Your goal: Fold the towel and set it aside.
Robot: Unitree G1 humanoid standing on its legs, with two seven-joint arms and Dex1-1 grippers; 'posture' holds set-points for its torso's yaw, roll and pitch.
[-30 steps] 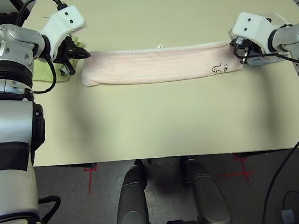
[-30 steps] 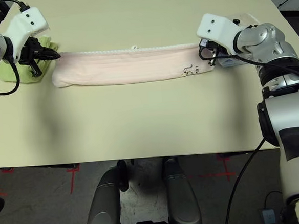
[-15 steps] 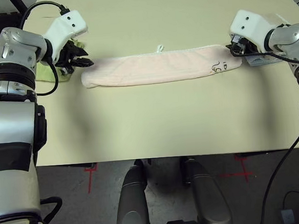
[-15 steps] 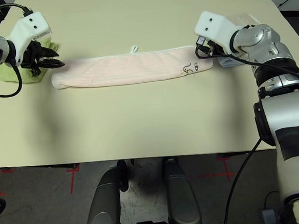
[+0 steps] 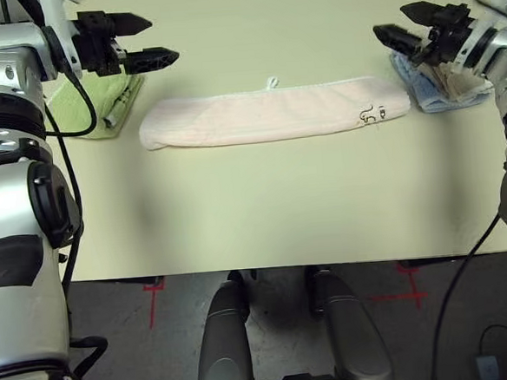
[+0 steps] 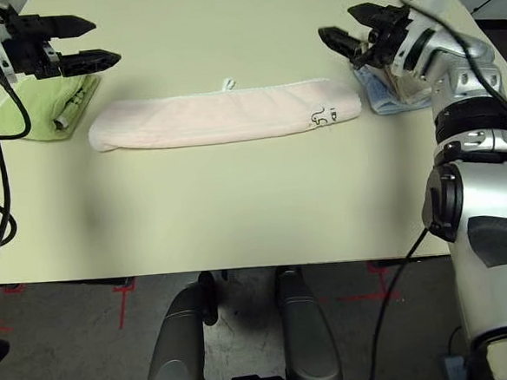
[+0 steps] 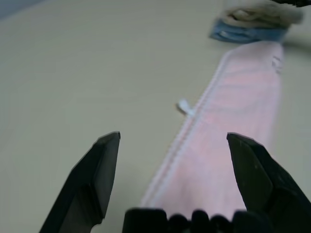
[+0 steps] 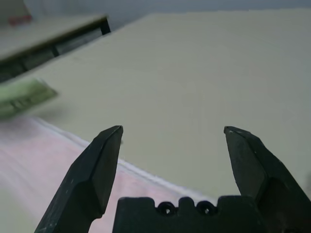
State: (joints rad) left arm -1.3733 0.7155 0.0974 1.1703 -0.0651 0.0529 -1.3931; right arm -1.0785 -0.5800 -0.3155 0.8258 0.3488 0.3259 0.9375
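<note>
— Where's the towel (image 5: 270,113) from your seat?

— I see it lying flat on the table (image 5: 264,211) as a long folded strip, between my two grippers and below them. Neither one touches it.

— And the fingers?

— My left gripper (image 5: 150,40) stands spread wide with nothing in it, hovering just past the towel's left end, over the green cloth (image 5: 91,106). My right gripper (image 5: 399,25) is also spread wide and empty, hanging beyond the right end, beside the folded blue and beige towels (image 5: 445,85).
</note>
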